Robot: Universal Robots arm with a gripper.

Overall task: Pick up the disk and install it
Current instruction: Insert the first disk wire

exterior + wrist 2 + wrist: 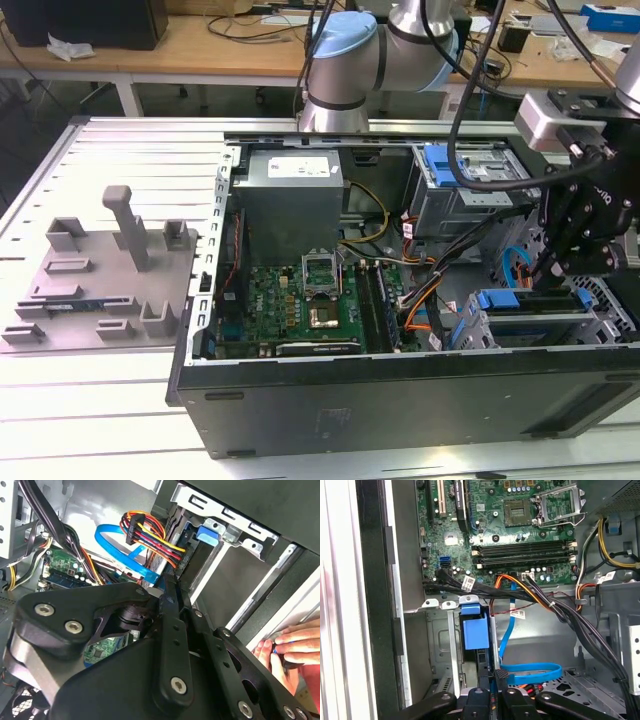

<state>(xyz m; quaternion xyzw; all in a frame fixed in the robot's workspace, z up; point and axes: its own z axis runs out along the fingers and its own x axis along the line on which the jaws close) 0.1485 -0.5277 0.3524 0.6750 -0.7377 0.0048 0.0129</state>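
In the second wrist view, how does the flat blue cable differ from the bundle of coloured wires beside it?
The blue cable is one flat band of a single colour; the wire bundle is several thin round wires in red, orange and yellow. The blue cable bends in a wide loop; the wire bundle makes a short arc from a dark plug. Both run beside the metal drive cage.
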